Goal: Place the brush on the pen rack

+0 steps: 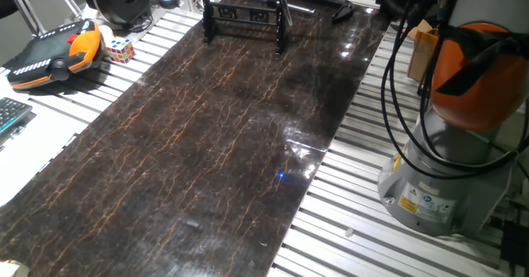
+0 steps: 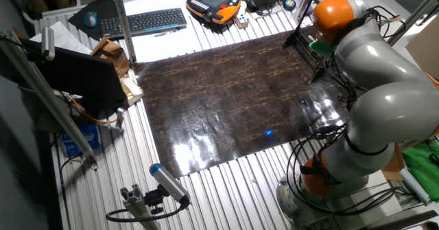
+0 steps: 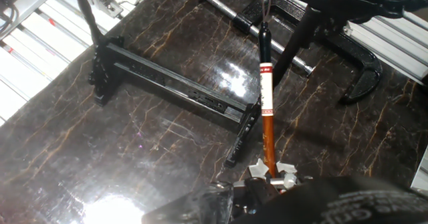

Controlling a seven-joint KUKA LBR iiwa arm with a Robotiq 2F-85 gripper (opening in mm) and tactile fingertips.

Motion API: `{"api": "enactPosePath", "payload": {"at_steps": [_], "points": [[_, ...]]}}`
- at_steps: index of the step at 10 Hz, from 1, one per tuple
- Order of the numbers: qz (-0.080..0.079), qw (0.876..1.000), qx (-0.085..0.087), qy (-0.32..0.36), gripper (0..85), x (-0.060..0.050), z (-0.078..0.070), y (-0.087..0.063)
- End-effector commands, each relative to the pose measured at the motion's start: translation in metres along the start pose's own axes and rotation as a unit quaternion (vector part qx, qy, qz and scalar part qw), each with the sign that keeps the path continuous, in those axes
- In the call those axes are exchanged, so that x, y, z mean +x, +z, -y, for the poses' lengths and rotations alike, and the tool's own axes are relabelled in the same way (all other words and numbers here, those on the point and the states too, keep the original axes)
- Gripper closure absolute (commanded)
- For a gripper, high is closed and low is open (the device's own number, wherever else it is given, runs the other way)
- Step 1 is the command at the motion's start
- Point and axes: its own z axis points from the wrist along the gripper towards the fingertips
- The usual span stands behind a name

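Note:
In the hand view my gripper (image 3: 271, 174) is shut on the brush (image 3: 267, 110) at the bottom edge. The orange-brown shaft runs straight up the frame, through a white band with red marks, to a dark tip near the top. The pen rack (image 3: 170, 83) is a tall black frame on the dark marble-patterned mat, lying left of and below the brush. Its right post (image 3: 242, 134) sits just beside the shaft. In one fixed view the pen rack (image 1: 244, 15) stands at the far end of the mat; my gripper does not show clearly there.
A black clamp (image 3: 361, 77) and a metal rod (image 3: 234, 13) lie beyond the rack. An orange and black pendant (image 1: 58, 54) and a colour cube (image 1: 118, 50) sit left of the mat. The arm's base (image 1: 446, 169) stands on the right. A keyboard (image 2: 147, 20) lies further off.

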Motion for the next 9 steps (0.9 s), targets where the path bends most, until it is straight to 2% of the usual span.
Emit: {"api": "enactPosePath", "payload": {"at_steps": [1,5,9], "points": [[-0.002,1.000,-0.002,-0.001,84.0,-0.0012,-0.0005,0.0009],[-0.004,1.000,-0.005,-0.005,84.0,-0.0027,-0.0023,0.0056],[-0.014,1.000,-0.011,-0.014,84.0,-0.0081,-0.0023,0.0082]]}}
